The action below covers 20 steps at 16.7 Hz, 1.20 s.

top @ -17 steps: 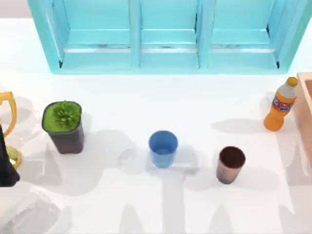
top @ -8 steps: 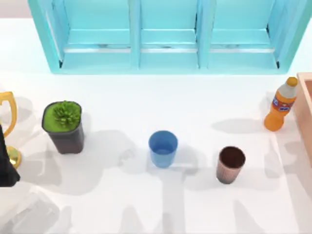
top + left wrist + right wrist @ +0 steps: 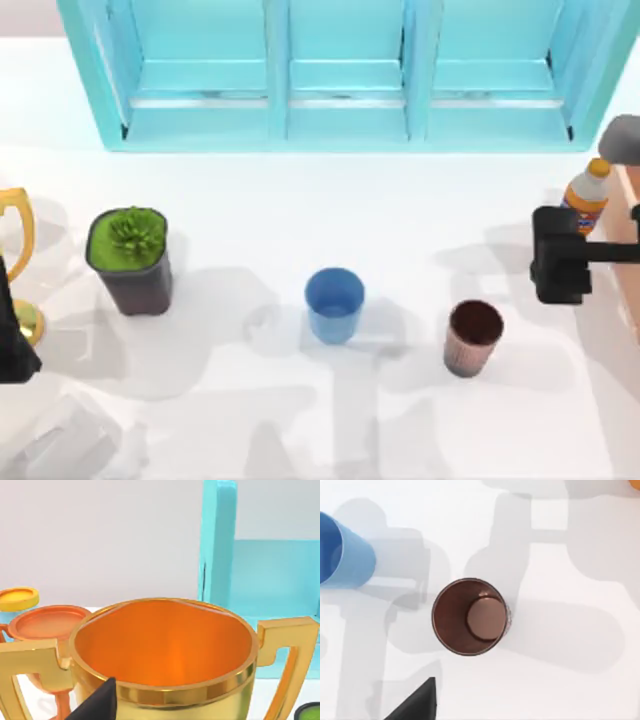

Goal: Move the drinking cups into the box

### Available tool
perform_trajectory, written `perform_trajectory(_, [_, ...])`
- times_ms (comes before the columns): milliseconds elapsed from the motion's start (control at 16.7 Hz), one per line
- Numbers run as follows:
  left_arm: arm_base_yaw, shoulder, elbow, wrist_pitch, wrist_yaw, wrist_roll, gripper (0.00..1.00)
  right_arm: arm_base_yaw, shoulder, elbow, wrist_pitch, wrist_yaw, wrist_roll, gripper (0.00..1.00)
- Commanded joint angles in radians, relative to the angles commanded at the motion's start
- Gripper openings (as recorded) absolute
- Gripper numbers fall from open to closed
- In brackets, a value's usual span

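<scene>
Two drinking cups stand upright on the white table. The plain blue cup [image 3: 334,305] is near the middle, and it also appears in the right wrist view [image 3: 342,552]. The pinkish-brown cup [image 3: 472,337] with a dark inside stands to its right. My right gripper [image 3: 560,262] hovers up and to the right of that cup, and its wrist camera looks down into the brown cup [image 3: 470,616]. The box [image 3: 630,185] shows as a tan edge at the far right. My left gripper [image 3: 12,335] is parked at the far left edge.
A turquoise cabinet [image 3: 340,75] runs along the back. A dark pot with a green plant [image 3: 130,258] stands at the left, near a gold trophy [image 3: 15,235] [image 3: 165,655]. An orange bottle [image 3: 585,195] stands beside the box, just behind my right arm.
My right arm has come into the top view from the right edge and now partly covers the orange bottle. Both cups and the left arm have stayed in place.
</scene>
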Motion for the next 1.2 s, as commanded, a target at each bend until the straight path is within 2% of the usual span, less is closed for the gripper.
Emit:
perform_trajectory(300, [0.0, 0.0, 0.0, 0.0, 0.0, 0.0, 1.0, 0.056, 0.422, 0.335, -0.29, -0.008, 0.081, 1.0])
perform_trajectory(540, [0.0, 0.0, 0.0, 0.0, 0.0, 0.0, 1.0, 0.058, 0.586, 0.506, -0.413, -0.014, 0.105, 1.0])
perform_trajectory(1020, [0.0, 0.0, 0.0, 0.0, 0.0, 0.0, 1.0, 0.054, 0.608, 0.536, -0.43, -0.015, 0.108, 1.0])
perform_trajectory(1200, [0.0, 0.0, 0.0, 0.0, 0.0, 0.0, 1.0, 0.055, 0.622, 0.488, -0.371, -0.016, 0.108, 1.0])
